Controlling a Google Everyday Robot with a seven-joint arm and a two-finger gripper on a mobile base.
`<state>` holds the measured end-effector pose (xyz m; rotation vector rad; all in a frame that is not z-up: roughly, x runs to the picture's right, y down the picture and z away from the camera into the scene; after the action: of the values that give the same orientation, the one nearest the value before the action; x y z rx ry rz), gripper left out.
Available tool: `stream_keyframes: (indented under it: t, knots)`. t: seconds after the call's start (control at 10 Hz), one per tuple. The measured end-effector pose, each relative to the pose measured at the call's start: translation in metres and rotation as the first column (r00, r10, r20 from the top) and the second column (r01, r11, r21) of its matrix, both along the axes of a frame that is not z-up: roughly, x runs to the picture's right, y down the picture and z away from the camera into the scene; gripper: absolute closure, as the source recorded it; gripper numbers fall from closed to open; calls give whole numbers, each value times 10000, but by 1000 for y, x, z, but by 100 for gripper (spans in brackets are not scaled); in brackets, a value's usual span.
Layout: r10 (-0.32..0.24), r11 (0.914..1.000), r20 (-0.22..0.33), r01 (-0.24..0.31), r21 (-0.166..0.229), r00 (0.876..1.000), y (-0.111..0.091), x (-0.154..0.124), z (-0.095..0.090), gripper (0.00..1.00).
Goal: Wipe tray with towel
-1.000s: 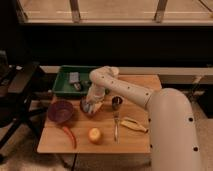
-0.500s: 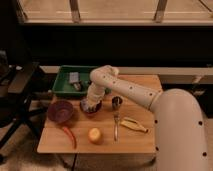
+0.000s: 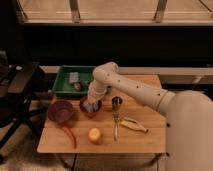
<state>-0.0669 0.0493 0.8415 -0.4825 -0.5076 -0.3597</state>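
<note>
Your gripper [image 3: 92, 103] is down inside the red bowl [image 3: 86, 113], its fingers pinched together on the towel [image 3: 89, 107] lying there. The tray [image 3: 62, 88] sits just behind the red bowl, with the purple bowl [image 3: 60, 111] just left of it.

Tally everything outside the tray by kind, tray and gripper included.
tray: 1
bowls: 2, purple bowl, red bowl
cup: 1
towel: 1
foods: 3, banana, round fruit, chili
utensil: 1
gripper: 1, shut on towel in red bowl
Total: 10
</note>
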Motion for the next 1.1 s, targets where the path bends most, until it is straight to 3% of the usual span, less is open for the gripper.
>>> stream_keyframes:
  t: [0.2, 0.4, 0.9, 1.1]
  knots:
    - [249, 9972, -18, -247, 712, 9997, -36, 3, -29, 100]
    - [478, 9872, 62, -482, 1518, 9988, -80, 2, -59, 100]
    - [456, 9864, 83, -463, 1574, 9989, -82, 3, -60, 100]
    - [505, 9825, 149, -523, 1787, 9986, -86, 1, -58, 100]
